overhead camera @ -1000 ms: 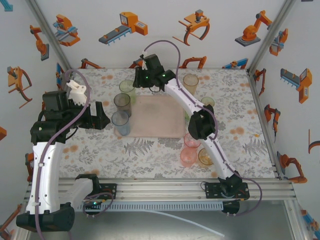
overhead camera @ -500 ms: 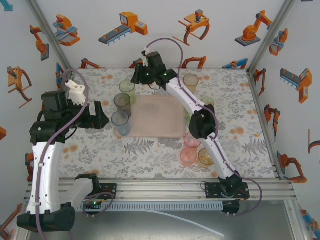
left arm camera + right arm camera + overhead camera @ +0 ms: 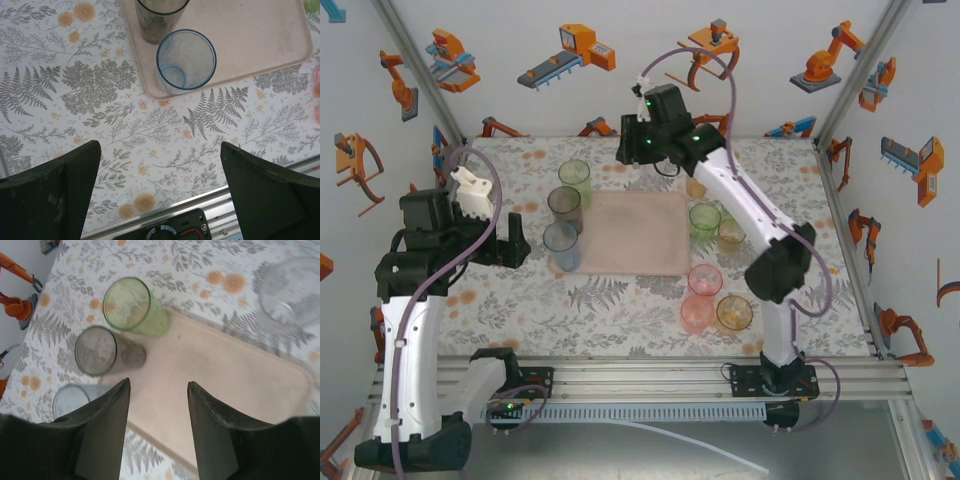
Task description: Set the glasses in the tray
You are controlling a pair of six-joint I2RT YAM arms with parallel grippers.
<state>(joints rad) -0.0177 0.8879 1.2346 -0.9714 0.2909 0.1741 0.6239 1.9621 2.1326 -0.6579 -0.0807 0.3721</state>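
Note:
The pale pink tray (image 3: 635,235) lies mid-table. Along its left edge stand a green glass (image 3: 574,180), a grey glass (image 3: 564,206) and a blue glass (image 3: 561,244). My left gripper (image 3: 520,238) hovers just left of the blue glass, open and empty. In the left wrist view the blue glass (image 3: 186,60) stands on the tray's corner (image 3: 260,35), well ahead of the gripper (image 3: 160,147). My right gripper (image 3: 158,382) hangs open and empty above the tray (image 3: 225,370), with the green glass (image 3: 127,302) and grey glass (image 3: 96,351) ahead to its left.
Right of the tray stand a green glass (image 3: 705,220), an amber one (image 3: 731,236), a pink one (image 3: 705,280), an orange one (image 3: 697,313) and another amber one (image 3: 734,313). A clear glass (image 3: 292,290) stands behind the tray. Walls close in the table.
My right arm has swung up and to the right, away from the green glass, uncovering the glasses right of the tray. My left gripper has opened wider and drawn back slightly.

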